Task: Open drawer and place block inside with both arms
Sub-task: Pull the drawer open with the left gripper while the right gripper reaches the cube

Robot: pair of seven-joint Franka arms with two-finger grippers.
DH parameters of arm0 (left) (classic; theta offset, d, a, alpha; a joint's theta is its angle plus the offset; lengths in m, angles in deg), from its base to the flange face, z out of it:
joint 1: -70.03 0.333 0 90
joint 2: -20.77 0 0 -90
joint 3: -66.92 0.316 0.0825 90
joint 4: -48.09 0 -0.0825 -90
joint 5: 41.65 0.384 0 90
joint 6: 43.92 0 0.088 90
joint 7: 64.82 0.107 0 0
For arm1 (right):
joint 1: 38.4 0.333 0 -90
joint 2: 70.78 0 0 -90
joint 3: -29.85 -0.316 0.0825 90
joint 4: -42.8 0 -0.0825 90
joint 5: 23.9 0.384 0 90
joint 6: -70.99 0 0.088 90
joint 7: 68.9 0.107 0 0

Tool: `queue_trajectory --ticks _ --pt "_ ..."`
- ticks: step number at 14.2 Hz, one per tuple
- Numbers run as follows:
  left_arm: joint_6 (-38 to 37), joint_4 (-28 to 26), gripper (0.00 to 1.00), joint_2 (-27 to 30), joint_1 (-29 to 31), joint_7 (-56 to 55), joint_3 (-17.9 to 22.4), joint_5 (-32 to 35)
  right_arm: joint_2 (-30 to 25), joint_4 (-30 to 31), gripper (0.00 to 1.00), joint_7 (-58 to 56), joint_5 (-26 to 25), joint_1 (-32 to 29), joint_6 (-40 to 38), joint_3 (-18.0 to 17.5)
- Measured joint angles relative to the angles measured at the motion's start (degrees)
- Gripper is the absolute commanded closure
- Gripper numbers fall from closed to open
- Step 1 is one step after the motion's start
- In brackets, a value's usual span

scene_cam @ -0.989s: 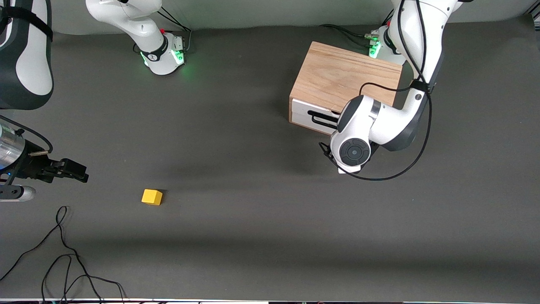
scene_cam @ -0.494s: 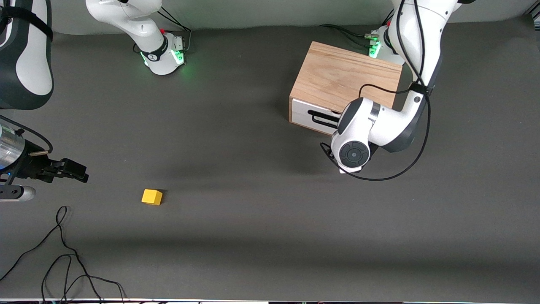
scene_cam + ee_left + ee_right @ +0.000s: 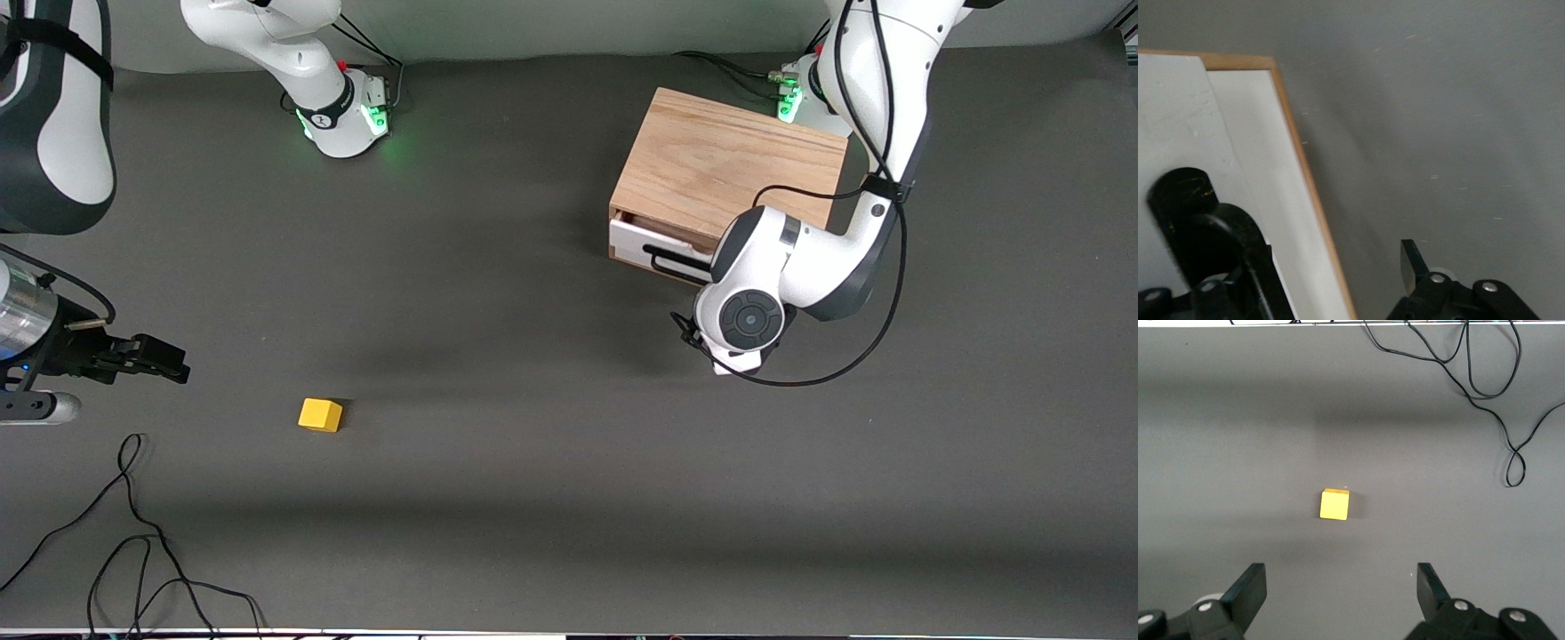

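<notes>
We see the cabinet (image 3: 729, 164) by the left arm's base, its drawer (image 3: 653, 252) slightly open. The left gripper (image 3: 1318, 293) is at the handle (image 3: 680, 264), grip unclear. The right gripper (image 3: 1338, 587) hovers wide open, empty, high above the table, well apart from the cabinet.
</notes>
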Motion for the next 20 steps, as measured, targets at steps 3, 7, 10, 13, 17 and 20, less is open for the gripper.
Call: queue_trajectory --ticks 3,7,10,13,17,20 --pt "3.7 1.6 0.04 -0.1 -0.1 0.0 -0.5 3.5 3.0 0.6 0.00 0.0 0.0 0.0 3.0 -0.1" --pt "6.0 2.3 0.01 -0.2 -0.5 0.2 -1.0 5.9 7.5 0.8 0.00 0.0 0.0 0.0 6.3 -0.2" --pt "6.0 2.6 0.01 -0.2 -0.5 0.3 -1.0 5.9 9.5 1.0 0.00 0.0 0.0 0.0 8.1 -0.2" --pt "4.0 3.9 0.01 -0.8 -0.5 0.3 -1.0 6.0 11.1 2.2 0.00 0.0 0.1 0.0 11.5 -0.2" --pt "-6.6 12.4 0.01 -1.1 0.4 2.1 0.4 6.9 12.4 8.6 0.00 0.1 3.6 0.0 20.7 -0.2" --pt "-15.0 17.3 0.01 -0.8 0.8 2.3 0.4 6.2 13.0 14.5 0.00 0.1 4.4 0.0 29.2 -0.2"
